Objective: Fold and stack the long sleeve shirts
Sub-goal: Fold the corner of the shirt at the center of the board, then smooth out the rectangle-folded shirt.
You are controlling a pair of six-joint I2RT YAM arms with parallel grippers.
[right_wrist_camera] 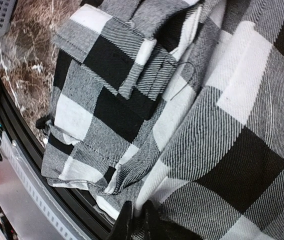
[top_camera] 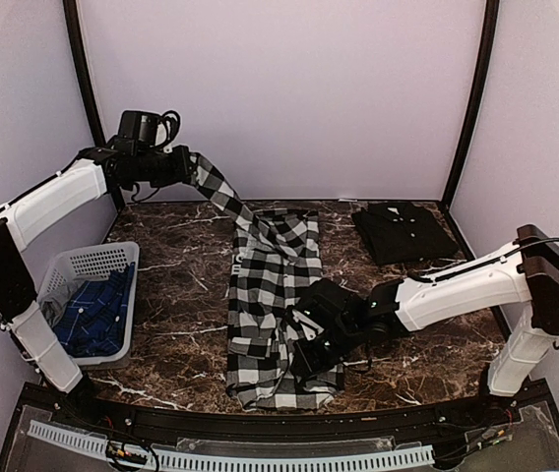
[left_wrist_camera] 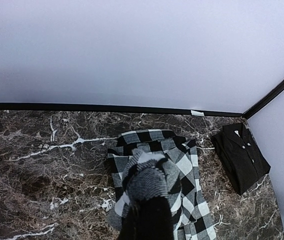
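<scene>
Checked shirt (top_camera: 270, 295) at mid-surface of the marble table (top_camera: 171, 285). Lies lengthwise from far side to near edge, rumpled along the middle, near hem bunched in folds close to the table's front rail. One sleeve (top_camera: 216, 187) lifted clear of the surface, slanting up towards the far left corner.

Left gripper (top_camera: 186, 167) raised above that corner, clenched on the sleeve end (cloth humped over the fingers in the left wrist view (left_wrist_camera: 149, 182)).

Right gripper (top_camera: 304, 339) low over the shirt's near right part, easing open on checked cloth. Fingertips (right_wrist_camera: 127, 222) slightly apart, fabric drawn in at them.

Black shirt (top_camera: 403, 231) folded flat at far right of the table, well apart from the checked one.

White perforated basket (top_camera: 93, 261) at left edge, blue cloth (top_camera: 97, 305) inside.
</scene>
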